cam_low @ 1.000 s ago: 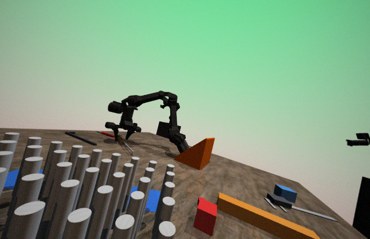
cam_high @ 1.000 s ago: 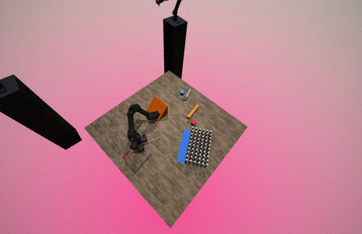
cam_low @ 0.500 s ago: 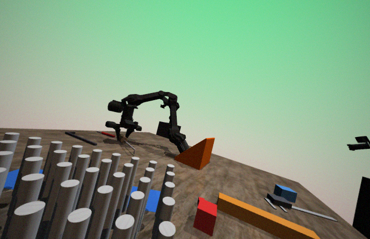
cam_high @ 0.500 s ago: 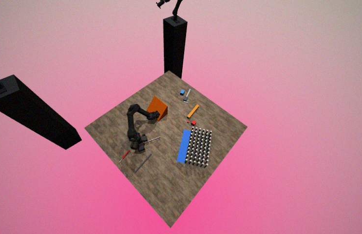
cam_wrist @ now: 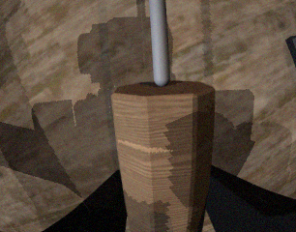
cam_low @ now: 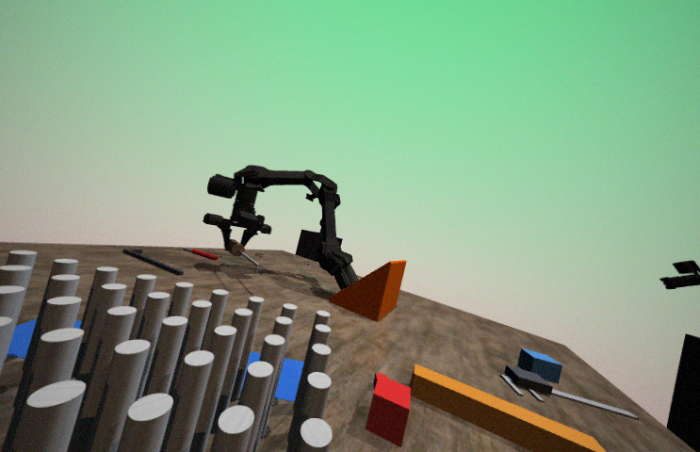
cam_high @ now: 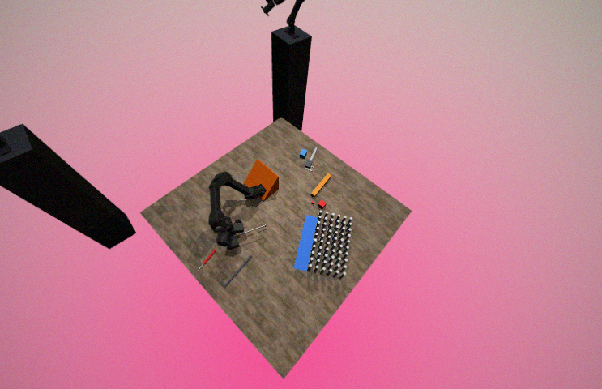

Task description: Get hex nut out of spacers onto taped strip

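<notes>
Spacers (cam_high: pixel 330 243) (cam_low: pixel 198 367) stand on the wood-grained table (cam_high: pixel 283 321) (cam_low: pixel 441 330) (cam_wrist: pixel 264 58).
</notes>
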Controlling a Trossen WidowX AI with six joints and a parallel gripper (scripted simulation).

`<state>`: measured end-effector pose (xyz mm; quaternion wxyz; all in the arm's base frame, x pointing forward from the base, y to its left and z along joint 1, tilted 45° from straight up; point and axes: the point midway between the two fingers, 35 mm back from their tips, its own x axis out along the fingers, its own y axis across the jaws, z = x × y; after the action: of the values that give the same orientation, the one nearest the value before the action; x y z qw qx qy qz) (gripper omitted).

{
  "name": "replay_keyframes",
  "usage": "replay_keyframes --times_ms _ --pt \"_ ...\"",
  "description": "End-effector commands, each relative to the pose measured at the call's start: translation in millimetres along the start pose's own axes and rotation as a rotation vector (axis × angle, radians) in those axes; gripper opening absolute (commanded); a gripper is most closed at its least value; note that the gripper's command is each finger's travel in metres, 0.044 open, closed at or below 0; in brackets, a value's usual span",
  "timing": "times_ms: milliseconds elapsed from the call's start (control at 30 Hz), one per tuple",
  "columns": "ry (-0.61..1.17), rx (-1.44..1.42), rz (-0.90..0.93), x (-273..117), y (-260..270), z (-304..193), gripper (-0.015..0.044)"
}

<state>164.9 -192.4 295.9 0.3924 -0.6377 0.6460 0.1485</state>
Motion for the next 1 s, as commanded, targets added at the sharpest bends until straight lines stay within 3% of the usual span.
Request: replay_keyframes --times_ms 0,433,967 --pt "0.004 0.085 -0.008 -3.9 -0.2 -1.9 0.0000" --pt "-0.005 0.507 -0.003 1.8 -0.3 -0.2 0.0000" --pt "-0.005 0.509 -0.002 10.3 -1.3 0.0 0.0000"
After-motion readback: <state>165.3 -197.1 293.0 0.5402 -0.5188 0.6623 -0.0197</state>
